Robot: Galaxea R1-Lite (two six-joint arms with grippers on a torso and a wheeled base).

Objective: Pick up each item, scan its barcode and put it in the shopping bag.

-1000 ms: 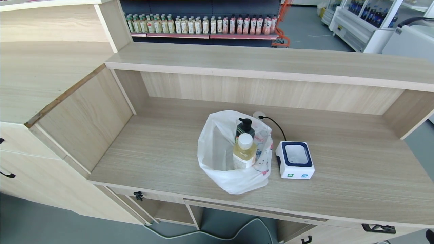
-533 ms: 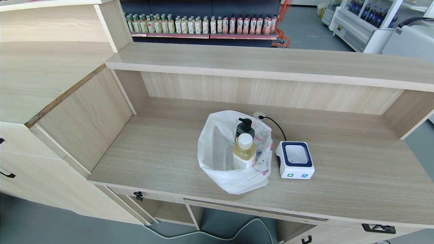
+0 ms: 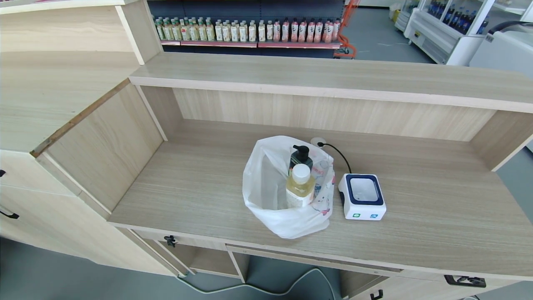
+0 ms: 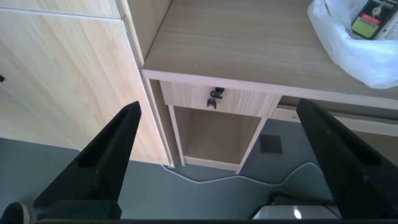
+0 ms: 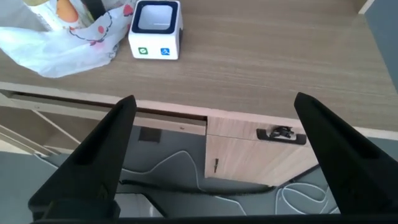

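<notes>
At the middle of the wooden counter [image 3: 200, 191] we see the shopping bag [image 3: 266, 196], of thin, white, crinkled plastic, its mouth open upward. Inside it two bottles stand upright, their long axes vertical. One is a clear bottle [image 3: 299, 189] of yellowish liquid with a round white cap. At its 12 o'clock is a dark pump bottle [image 3: 300, 157], nozzle pointing to 9 o'clock. At the bag's 3 o'clock, just beside it, sits the boxy white scanner [image 3: 361, 196], window facing up. Our left gripper [image 4: 219, 106] and right gripper [image 5: 216, 99] hang before the counter's front edge, jaws spread wide.
</notes>
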